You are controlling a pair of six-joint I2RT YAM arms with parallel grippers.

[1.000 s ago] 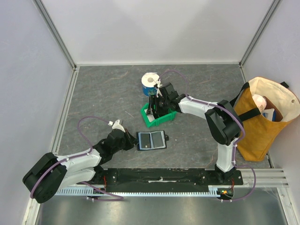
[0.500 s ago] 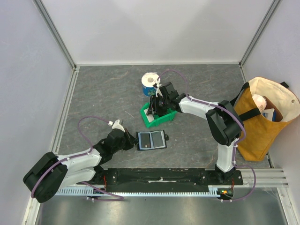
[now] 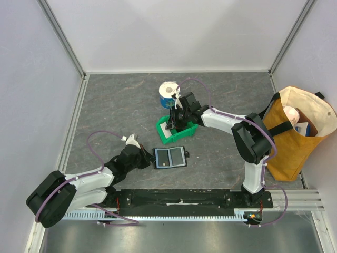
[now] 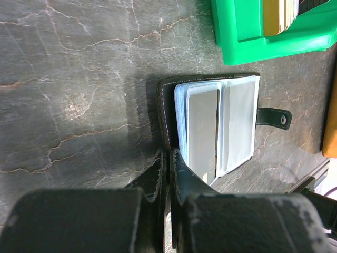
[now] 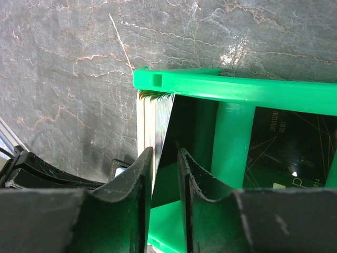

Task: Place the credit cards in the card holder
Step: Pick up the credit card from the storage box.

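Right gripper (image 5: 164,158): jaws have narrowed around a black credit card (image 5: 171,132) standing in the green bin (image 5: 210,84). A gap remains, no pinch yet. Pickup imminent, I judge. Left gripper (image 4: 167,158) clamped on card holder (image 4: 216,126) cover edge; holder lies open at bin's 6 o'clock.

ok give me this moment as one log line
left end effector: shut on card holder | right end effector: open astride black card in green bin

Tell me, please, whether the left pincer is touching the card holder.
Touching: the left wrist view shows the left pincer pinching the card holder along its edge.
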